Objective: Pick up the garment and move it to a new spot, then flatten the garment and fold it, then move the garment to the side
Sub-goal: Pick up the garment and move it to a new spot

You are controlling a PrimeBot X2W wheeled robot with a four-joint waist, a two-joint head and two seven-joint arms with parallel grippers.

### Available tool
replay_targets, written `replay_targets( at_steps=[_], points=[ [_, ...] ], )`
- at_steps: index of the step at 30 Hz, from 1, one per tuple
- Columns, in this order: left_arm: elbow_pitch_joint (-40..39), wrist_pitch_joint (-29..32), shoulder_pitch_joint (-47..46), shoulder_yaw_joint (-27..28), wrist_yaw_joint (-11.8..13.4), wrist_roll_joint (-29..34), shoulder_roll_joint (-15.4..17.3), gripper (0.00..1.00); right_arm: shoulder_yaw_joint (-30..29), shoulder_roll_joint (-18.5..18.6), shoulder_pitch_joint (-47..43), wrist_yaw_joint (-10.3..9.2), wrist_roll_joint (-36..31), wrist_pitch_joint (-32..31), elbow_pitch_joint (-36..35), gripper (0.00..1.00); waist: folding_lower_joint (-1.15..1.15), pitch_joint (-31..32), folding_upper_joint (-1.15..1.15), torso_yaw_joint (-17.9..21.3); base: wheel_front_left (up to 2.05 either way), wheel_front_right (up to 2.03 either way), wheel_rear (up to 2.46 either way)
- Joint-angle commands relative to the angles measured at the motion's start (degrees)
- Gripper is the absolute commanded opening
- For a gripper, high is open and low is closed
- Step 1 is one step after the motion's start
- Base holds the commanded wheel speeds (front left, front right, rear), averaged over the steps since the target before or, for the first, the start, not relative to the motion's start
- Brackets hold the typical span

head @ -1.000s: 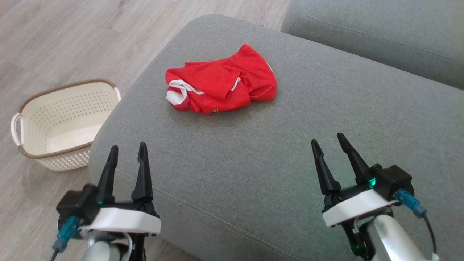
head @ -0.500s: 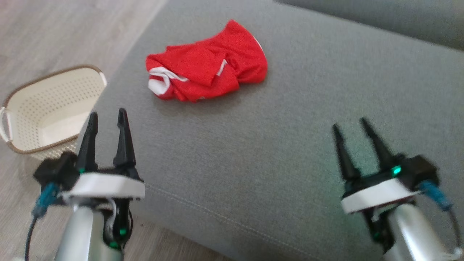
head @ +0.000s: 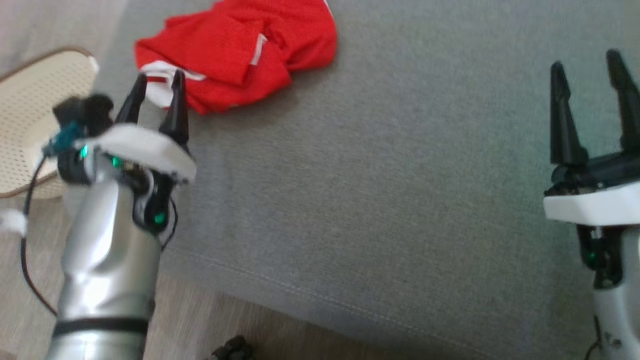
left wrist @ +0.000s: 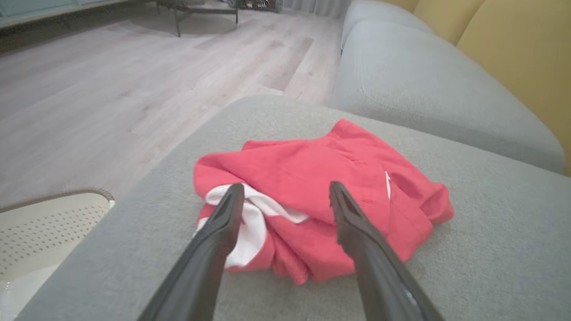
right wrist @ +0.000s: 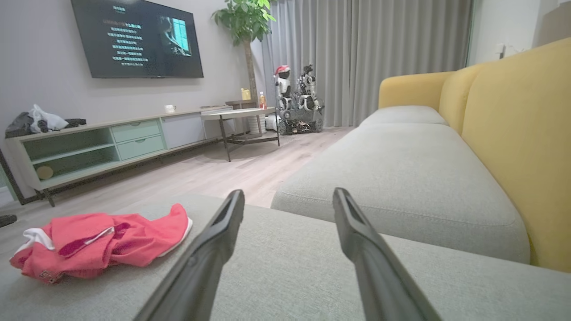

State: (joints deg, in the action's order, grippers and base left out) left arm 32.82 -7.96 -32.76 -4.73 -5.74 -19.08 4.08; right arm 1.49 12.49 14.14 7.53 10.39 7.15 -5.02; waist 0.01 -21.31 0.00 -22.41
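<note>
Since 1 second ago, the left gripper [head: 160,76] has advanced toward the crumpled red garment with white trim [head: 240,45]. The head camera has also swung, so the whole scene sits differently in its view.

At far left, a cream perforated plastic laundry basket [head: 30,110] with a brown rim stands on the pale wood-look floor [head: 30,280], beside the grey fabric sofa cushion [head: 375,175].

The left arm's silver forearm [head: 107,250] extends up the head view. Its 2 dark fingers are spread apart with nothing clamped between them. The fingertips sit at the garment's near-left edge, and in the left wrist view they frame the white-trimmed part. Contact with the fabric cannot be determined.

The garment lies bunched on the cushion, toward its left edge.

The right gripper [head: 586,60] is at far right above the cushion, well apart from the garment. Its fingers point forward, and its jaws are parted and empty.
</note>
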Motion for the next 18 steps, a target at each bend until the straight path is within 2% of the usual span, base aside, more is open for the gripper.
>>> replay_targets(
  at_steps=[1, 5, 12, 14, 18],
  points=[
    [-0.34, 0.38, -2.64, 1.18, -0.38, -0.20, 2.75, 1.00, 1.05, 0.72, 1.55, -0.04, -0.52, -0.60, -2.90, 1.00, -0.01, -3.06, 0.00, 2.01, 0.00, 0.00, 0.00],
    [6.64, 1.65, -9.60, -0.56, -1.14, -0.77, 3.97, 1.00, 1.23, 1.18, 1.78, -0.04, -0.94, -1.98, -5.50, 1.00, -0.01, -5.75, 0.00, 3.93, 0.00, 0.00, 0.00],
    [16.90, 4.56, -15.94, -2.73, -1.40, -0.34, 5.40, 1.00, 1.74, 0.80, 1.80, -0.04, -1.21, -1.92, -5.96, 1.00, -0.01, -7.24, 0.00, 6.40, 0.00, 0.00, 0.00],
    [19.58, 5.52, -16.96, -2.92, -1.47, -0.83, 5.61, 0.00, 1.87, 0.67, 1.89, -0.04, -1.19, -1.67, -5.65, 1.00, -0.01, -7.20, 0.00, 6.98, 0.00, 0.00, 0.00],
    [22.85, 3.99, -17.86, -3.30, -1.57, -1.43, 5.96, 0.00, 2.05, 0.23, 1.92, -0.04, -1.10, -0.90, -4.52, 1.00, -0.01, -6.21, 0.00, 7.67, 0.00, 0.00, 0.00]
  ],
)
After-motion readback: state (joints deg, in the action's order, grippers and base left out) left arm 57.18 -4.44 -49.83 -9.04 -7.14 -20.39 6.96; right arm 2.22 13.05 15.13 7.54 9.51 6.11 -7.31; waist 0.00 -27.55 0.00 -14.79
